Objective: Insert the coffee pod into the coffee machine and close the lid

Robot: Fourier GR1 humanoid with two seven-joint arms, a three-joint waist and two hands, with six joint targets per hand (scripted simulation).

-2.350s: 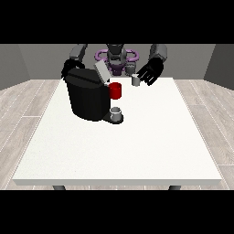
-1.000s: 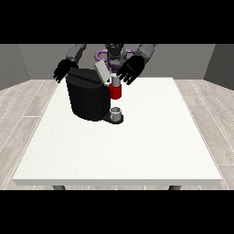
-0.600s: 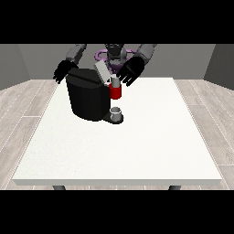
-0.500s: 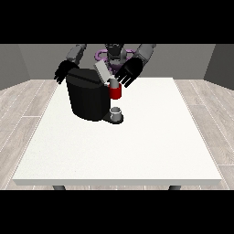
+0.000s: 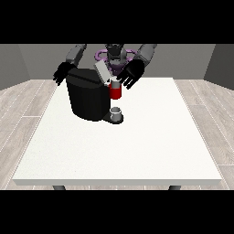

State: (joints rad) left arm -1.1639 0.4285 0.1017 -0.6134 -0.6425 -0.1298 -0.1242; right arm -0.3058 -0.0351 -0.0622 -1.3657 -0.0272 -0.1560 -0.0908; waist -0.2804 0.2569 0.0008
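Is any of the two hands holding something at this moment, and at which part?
It cannot be told. The hand at the view's right is over the red part of the coffee machine; the other hand shows behind the machine, holding nothing visible.

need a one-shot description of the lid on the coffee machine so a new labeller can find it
Start at the big black coffee machine on the far left part of the white table. At its top right a pale grey flap, the lid, stands tilted up and open, just above the red part. It is the only light, slanted piece on the dark body.
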